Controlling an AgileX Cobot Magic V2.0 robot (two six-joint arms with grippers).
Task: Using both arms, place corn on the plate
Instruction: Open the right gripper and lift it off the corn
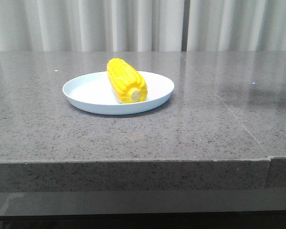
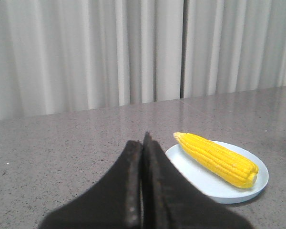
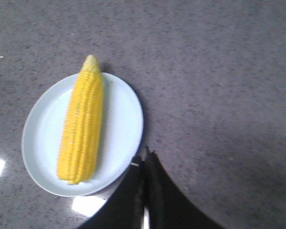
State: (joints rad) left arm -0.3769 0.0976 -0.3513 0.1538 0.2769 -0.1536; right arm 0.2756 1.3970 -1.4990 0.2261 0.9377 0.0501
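Your bright yellow husked corn cob (image 1: 127, 80) lies across the round, shallow, pale blue-white plastic plate (image 1: 83, 93), which sits on the speckled grey stone table (image 1: 205, 129). Its cut cream stub end points toward the table's front edge and its tapered tip points toward the pale pleated curtain (image 1: 143, 24) behind. By the look of it, the placing is already done.

If you do have to handle the cob again, expect it to be stiff and fairly light, and round enough to roll. The rows of kernels should give the fingers some bite, but the surface looks glossy, so a pinch near the narrow tip would likely slip off. Take it across the thick middle, or with one gripper near each end, closing across its width. The plate looks light too and would probably slide on the polished stone if you nudge its rim.

Neither arm shows in the front view. Your left gripper (image 2: 143, 143) is clenched on nothing, its black fingers pressed together, hanging above the table well apart from the plate. Your right gripper (image 3: 145, 157) is likewise closed and empty, looking down from above, its tips near the plate's rim in that view.
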